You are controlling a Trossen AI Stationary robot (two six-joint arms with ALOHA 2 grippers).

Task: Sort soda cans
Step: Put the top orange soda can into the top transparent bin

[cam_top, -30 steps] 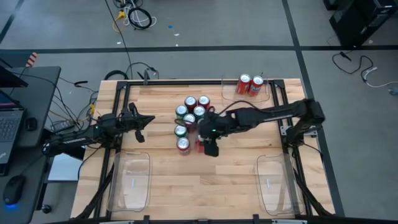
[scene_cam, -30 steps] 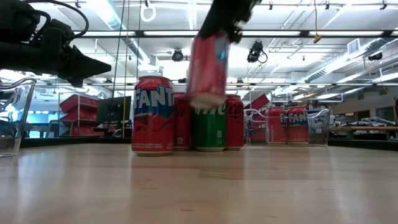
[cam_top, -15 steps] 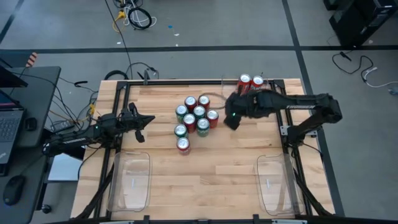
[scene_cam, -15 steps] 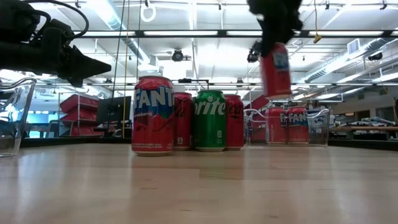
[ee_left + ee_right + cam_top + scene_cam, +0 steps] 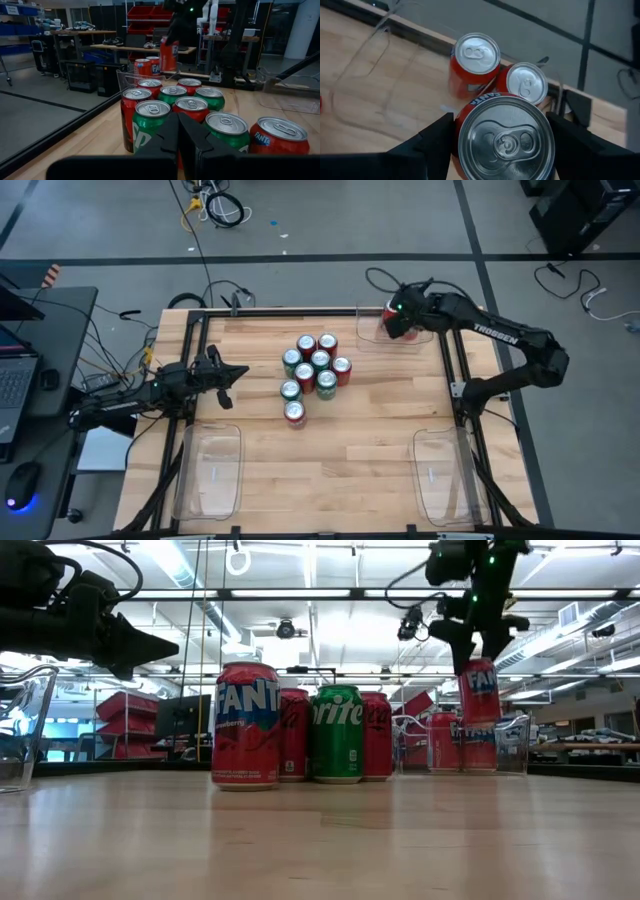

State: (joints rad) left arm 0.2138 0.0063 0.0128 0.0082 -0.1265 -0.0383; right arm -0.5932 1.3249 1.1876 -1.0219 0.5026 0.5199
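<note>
High view: right pincer (image 5: pixel 398 321) over the clear bin (image 5: pixel 366 328) at the bench's (image 5: pixel 350 450) far right corner, red can gripped, well apart from the cluster of cans (image 5: pixel 312 370) mid-bench. Left pincer (image 5: pixel 232 371) clenched empty, parked near the left edge.

Low view: held red can (image 5: pixel 480 690) hung upright, long axis vertical, directly above the two binned red cans (image 5: pixel 462 745).

Left wrist view: own fingers (image 5: pixel 170 137) pressed together, cluster just ahead.

Right wrist view: can top (image 5: pixel 505 138) between the fingers (image 5: pixel 432 145); binned pair (image 5: pixel 472 62) just beyond and below, so judged a straight descent beside them.
</note>
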